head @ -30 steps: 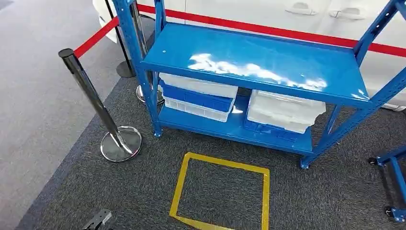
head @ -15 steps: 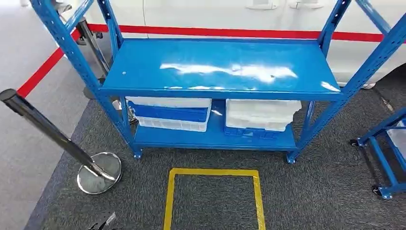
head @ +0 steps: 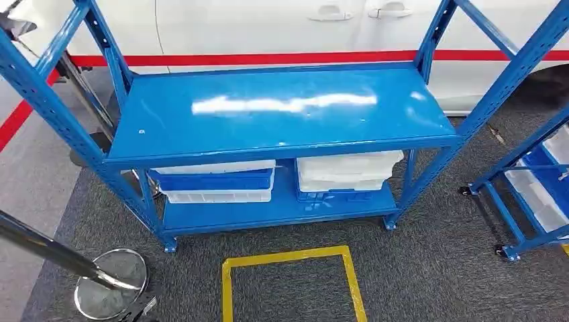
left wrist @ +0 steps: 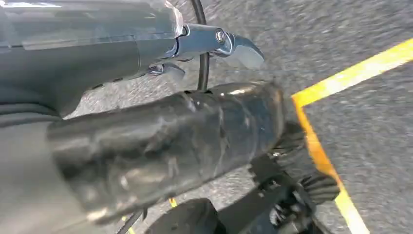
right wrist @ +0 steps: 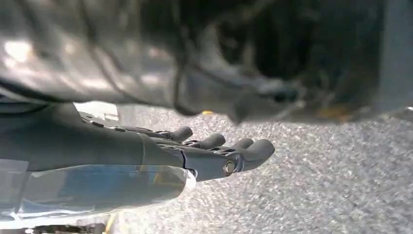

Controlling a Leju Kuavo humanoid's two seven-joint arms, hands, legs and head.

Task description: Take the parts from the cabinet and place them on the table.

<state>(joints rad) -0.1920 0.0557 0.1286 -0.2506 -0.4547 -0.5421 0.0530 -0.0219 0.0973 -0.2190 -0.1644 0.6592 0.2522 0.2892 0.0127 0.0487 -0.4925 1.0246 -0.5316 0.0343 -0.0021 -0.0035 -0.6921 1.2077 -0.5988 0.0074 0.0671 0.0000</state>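
I see the blue cabinet (head: pixel 282 114) straight ahead, its upper shelf bare and glossy. On its lower shelf sit the parts bins: a white-and-blue stack (head: pixel 213 184) on the left and a white stack (head: pixel 347 173) on the right, just beside each other. A yellow floor square (head: pixel 290 282) lies near me on the carpet. My left hand (left wrist: pixel 214 46) hangs over the carpet; I cannot tell its grasp. My right hand (right wrist: pixel 214 151) is released, fingers extended, holding nothing.
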